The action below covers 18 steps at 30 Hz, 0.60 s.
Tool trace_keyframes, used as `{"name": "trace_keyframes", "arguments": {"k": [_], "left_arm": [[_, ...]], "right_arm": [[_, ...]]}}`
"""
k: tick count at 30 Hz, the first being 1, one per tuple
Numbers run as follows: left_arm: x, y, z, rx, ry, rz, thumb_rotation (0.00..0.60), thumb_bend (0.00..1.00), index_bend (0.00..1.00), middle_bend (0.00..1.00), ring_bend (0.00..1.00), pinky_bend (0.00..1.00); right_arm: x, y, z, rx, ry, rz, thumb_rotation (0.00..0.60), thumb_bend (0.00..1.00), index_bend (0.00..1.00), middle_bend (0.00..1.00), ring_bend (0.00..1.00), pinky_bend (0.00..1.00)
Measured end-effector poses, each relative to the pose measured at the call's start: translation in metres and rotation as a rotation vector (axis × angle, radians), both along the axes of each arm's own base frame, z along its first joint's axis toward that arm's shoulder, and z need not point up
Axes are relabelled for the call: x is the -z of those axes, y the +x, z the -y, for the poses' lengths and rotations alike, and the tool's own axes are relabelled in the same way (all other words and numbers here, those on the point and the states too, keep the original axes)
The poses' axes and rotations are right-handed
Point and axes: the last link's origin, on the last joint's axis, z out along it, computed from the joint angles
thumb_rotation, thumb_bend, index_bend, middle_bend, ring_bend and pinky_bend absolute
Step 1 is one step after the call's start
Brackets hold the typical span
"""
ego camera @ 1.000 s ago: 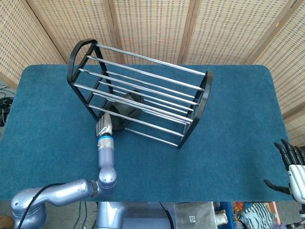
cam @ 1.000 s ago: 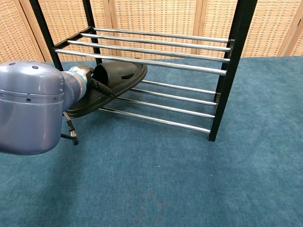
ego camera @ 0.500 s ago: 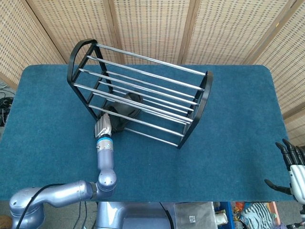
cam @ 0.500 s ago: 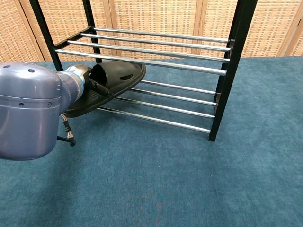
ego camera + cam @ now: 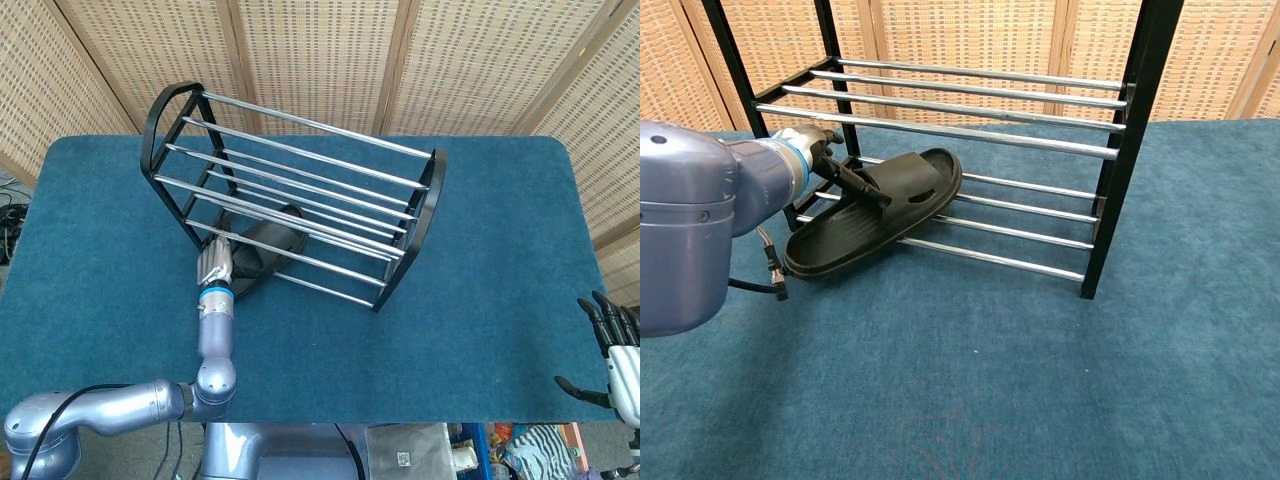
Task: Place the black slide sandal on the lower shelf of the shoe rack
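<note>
Left hand (image 5: 808,143) has let go of the black slide sandal (image 5: 875,211), toe beyond it on the lower shelf (image 5: 1020,225), heel overhanging.

Blue table (image 5: 480,230); shoe rack (image 5: 300,190) stands on it.

A lab-like test setup: a table (image 5: 500,300) covered in blue carpet, woven screens (image 5: 330,60) at 12 o'clock, cables (image 5: 8,215) at 9 o'clock.
</note>
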Motion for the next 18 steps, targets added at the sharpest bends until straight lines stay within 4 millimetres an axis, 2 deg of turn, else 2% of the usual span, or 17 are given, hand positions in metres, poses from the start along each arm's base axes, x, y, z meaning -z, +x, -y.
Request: {"name": "trace_keyframes", "arguments": {"k": [10,18], "left_arm": [[-0.002,-0.007,0.010,0.035,-0.057,-0.059,0.600,0.05,0.00,0.00,0.00,0.00],[-0.018,-0.036,0.027,0.104,-0.170,-0.168,0.600,0.06,0.00,0.00,0.00,0.00]], "right_arm": [[-0.001,0.001,-0.001,-0.003,-0.005,0.003,0.600,0.00,0.00,0.00,0.00,0.00],[-0.001,0.002,-0.003,-0.011,-0.003,0.001,0.600,0.00,0.00,0.00,0.00,0.00]]}}
